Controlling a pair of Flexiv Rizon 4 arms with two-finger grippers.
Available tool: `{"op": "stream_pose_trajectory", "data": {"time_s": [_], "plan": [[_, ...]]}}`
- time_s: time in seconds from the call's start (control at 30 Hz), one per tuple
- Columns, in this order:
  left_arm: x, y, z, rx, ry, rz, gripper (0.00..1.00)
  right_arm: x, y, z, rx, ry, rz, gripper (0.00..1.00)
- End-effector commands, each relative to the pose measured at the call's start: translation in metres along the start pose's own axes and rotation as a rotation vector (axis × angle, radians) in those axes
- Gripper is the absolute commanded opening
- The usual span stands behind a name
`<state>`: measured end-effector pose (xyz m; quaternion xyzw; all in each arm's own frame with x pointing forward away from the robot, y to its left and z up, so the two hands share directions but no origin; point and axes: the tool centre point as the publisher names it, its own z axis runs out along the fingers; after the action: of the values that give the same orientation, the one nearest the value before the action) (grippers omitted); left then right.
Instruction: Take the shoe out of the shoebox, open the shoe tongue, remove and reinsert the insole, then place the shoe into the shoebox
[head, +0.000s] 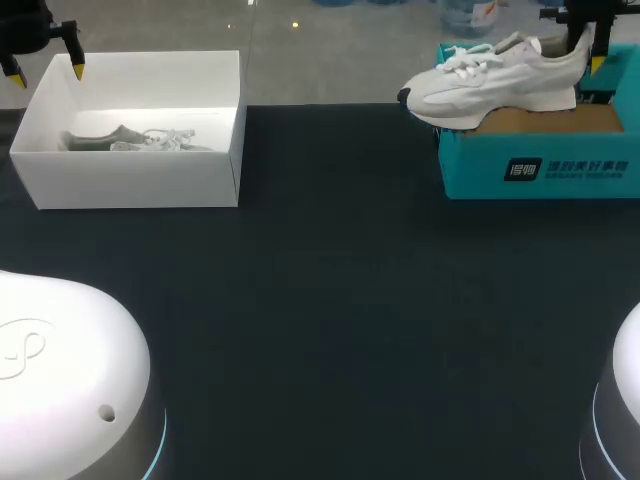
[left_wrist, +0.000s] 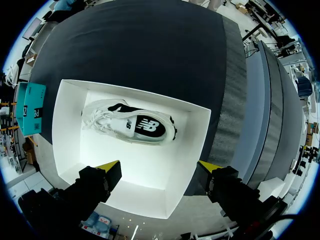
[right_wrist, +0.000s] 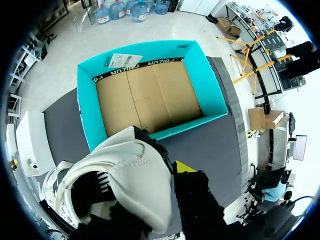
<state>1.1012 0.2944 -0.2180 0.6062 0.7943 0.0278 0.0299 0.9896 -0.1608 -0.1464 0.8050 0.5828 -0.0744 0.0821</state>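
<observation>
A white shoe (head: 495, 80) hangs toe-left above the teal shoebox (head: 540, 168) at the back right. My right gripper (head: 590, 55) is shut on its heel. In the right wrist view the heel collar (right_wrist: 127, 172) sits at the gripper (right_wrist: 167, 172), with one yellow fingertip (right_wrist: 184, 167) outside it and the other hidden. The teal shoebox (right_wrist: 212, 92) lies below, its cardboard floor bare. A second white shoe (left_wrist: 131, 125) stands upright in the white box (head: 130, 180) at the back left. My left gripper (head: 46, 70) hovers open over that box's far edge; in its own wrist view the gripper (left_wrist: 159, 169) stands wide above the box (left_wrist: 65, 130).
The dark table mat (head: 330, 300) stretches between the two boxes and toward the front. My arms' white bases (head: 70, 370) (head: 625, 400) fill the front corners.
</observation>
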Motion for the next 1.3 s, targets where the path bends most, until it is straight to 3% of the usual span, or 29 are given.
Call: {"op": "stream_pose_trajectory", "data": {"time_s": [0.03, 0.23, 0.57, 0.93, 1.03, 1.3], "plan": [[0.000, 0.000, 0.000, 0.000, 0.001, 0.001, 1.00, 0.007, -0.049, -0.014, -0.170, -0.002, 0.003, 0.00], [0.000, 0.000, 0.000, 0.000, 0.001, 0.001, 1.00, 0.025, -0.089, -0.021, -0.177, 0.013, -0.010, 0.00], [0.000, 0.000, 0.000, 0.000, 0.001, 0.001, 1.00, 0.047, -0.157, -0.013, -0.149, 0.008, -0.007, 0.00], [0.000, 0.000, 0.000, 0.000, 0.001, 0.001, 1.00, 0.071, -0.218, -0.018, -0.120, -0.040, -0.060, 0.00], [0.000, 0.000, 0.000, 0.000, 0.001, 0.001, 1.00, 0.081, -0.231, -0.017, -0.089, -0.035, -0.050, 0.00], [0.000, 0.000, 0.000, 0.000, 0.001, 0.001, 1.00, 0.081, -0.231, -0.017, -0.089, -0.035, -0.050, 0.00]]}}
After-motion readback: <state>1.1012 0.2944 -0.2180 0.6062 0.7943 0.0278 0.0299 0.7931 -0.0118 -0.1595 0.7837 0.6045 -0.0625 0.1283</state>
